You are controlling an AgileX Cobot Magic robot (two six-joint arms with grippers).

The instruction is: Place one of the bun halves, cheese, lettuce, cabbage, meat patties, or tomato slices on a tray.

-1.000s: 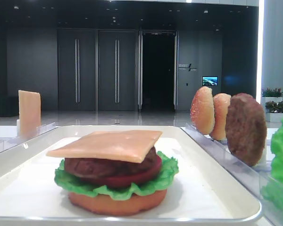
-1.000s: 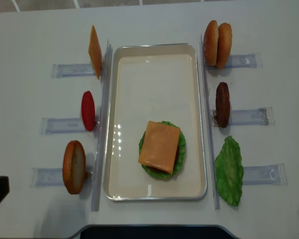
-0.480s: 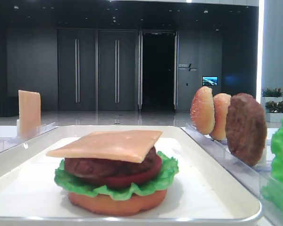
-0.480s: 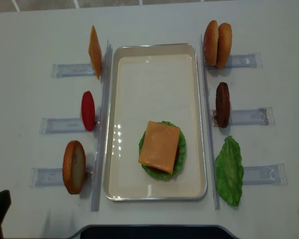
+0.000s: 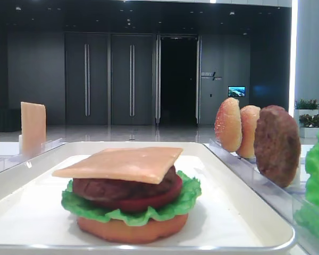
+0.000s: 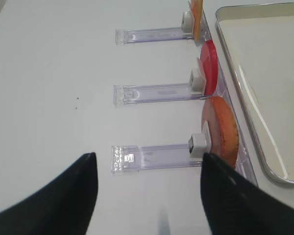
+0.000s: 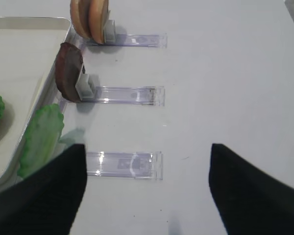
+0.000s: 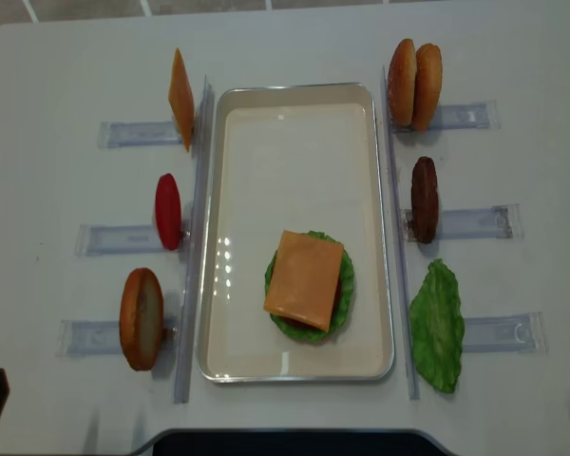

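Already the tray carries a stack topped with cheese. Both hands, left hand and right hand, hang spread and empty; a hurried pinch on the upright bun half would probably topple it sideways.

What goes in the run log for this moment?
stack on tray: bun, lettuce, tomato, patty, cheese | left gripper: open, empty | right gripper: open, empty
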